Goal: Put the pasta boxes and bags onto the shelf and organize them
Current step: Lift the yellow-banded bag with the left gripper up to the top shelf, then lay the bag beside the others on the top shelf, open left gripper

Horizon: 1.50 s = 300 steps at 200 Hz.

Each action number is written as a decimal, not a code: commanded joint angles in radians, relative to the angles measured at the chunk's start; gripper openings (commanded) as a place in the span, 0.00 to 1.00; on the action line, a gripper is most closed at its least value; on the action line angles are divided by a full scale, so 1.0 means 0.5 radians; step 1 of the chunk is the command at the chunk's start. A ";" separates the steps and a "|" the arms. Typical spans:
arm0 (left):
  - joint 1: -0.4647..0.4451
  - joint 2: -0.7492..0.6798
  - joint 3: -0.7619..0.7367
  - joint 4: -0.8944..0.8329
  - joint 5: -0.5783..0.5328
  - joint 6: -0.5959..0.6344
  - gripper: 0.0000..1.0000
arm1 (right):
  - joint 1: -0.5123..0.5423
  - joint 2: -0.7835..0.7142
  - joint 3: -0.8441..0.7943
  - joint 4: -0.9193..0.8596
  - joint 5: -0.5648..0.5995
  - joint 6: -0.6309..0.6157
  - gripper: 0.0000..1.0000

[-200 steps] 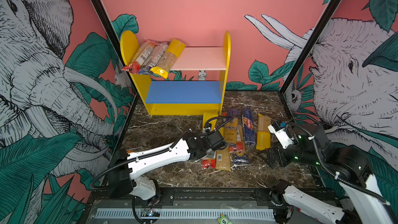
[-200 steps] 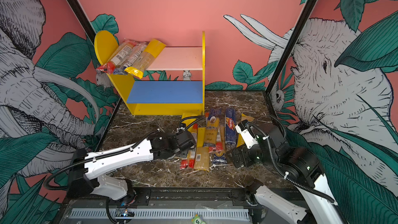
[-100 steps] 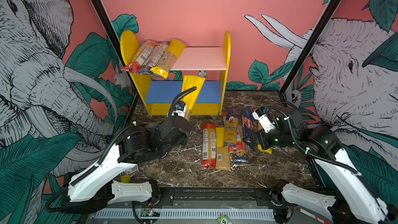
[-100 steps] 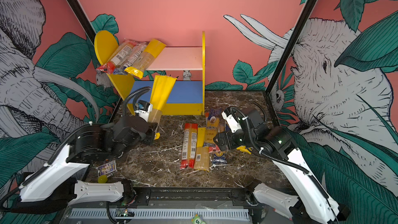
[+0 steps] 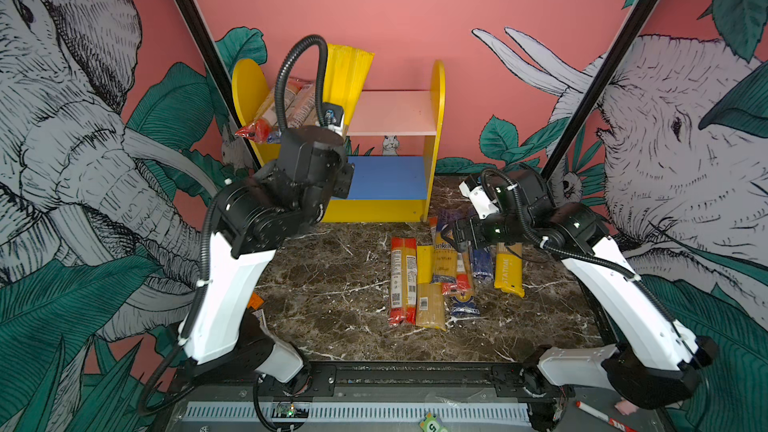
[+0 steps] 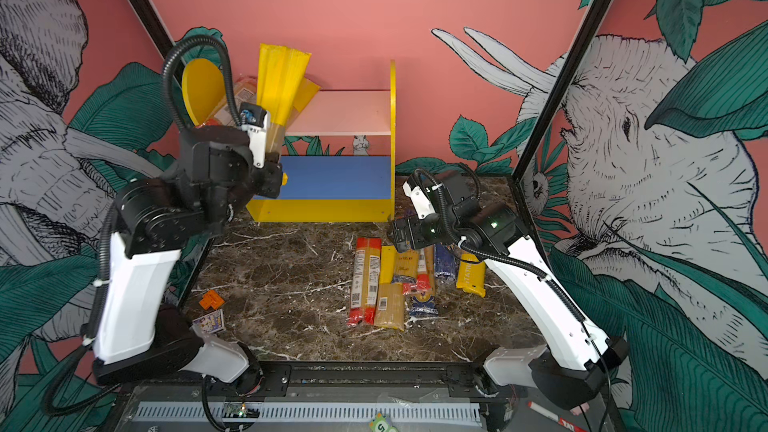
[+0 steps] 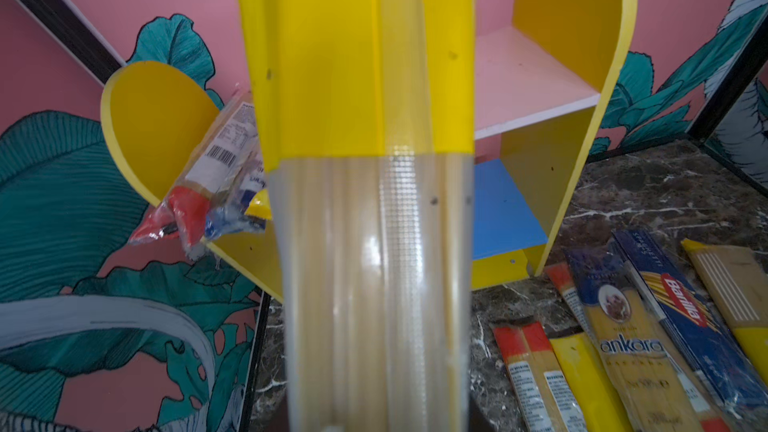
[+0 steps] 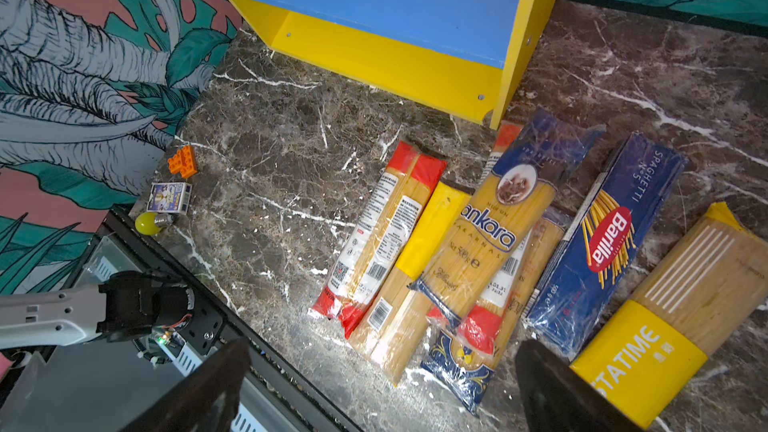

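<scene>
The left gripper (image 6: 275,147) is clenched on the clear lower part of a yellow-topped spaghetti bag (image 6: 282,76). The bag stands nearly upright above the gripper, lifted well clear of the marble table (image 5: 332,292). Just beyond this gripper stands the shelf (image 5: 438,89), and the bag's yellow end rises in front of the left part of its pale pink upper board (image 5: 395,112). To the gripper's left on that board, three packs (image 7: 216,168) lie beside the yellow side panel, with their red, blue and yellow ends poking out over the front edge.

The right gripper (image 8: 382,347) hangs released, its jaws spread wide, above the far end of a row of packs on the table. The Ankara bag (image 5: 445,259) lies just below it. To this gripper's left lies a red-ended pack (image 5: 402,280). To its right lie the dark blue Barilla box (image 8: 606,238) and then a yellow-banded pack (image 5: 508,270), close alongside each other.
</scene>
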 commanded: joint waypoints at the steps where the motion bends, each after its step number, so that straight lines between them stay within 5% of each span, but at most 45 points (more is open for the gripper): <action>1: 0.198 0.135 0.241 0.310 0.301 0.211 0.00 | 0.008 0.047 0.071 0.120 0.048 0.024 0.99; 34: 0.528 0.318 0.276 0.567 0.672 0.180 0.00 | 0.008 0.104 0.132 0.146 0.133 0.060 0.99; 68: 0.657 0.532 0.431 0.717 0.890 0.176 0.00 | 0.008 0.182 0.220 0.098 0.237 0.074 0.99; 217: 0.814 0.731 0.428 1.002 1.057 0.182 0.00 | 0.005 0.314 0.364 -0.013 0.343 0.091 0.99; 239: 0.820 0.743 0.425 0.986 1.064 0.176 0.27 | 0.005 0.297 0.334 -0.006 0.346 0.099 0.99; 277: 0.820 0.738 0.377 0.979 1.083 0.153 0.49 | 0.005 0.256 0.269 0.017 0.357 0.129 0.99; 300: 0.821 0.747 0.370 0.981 1.088 0.141 0.51 | 0.005 0.248 0.265 -0.008 0.365 0.136 0.99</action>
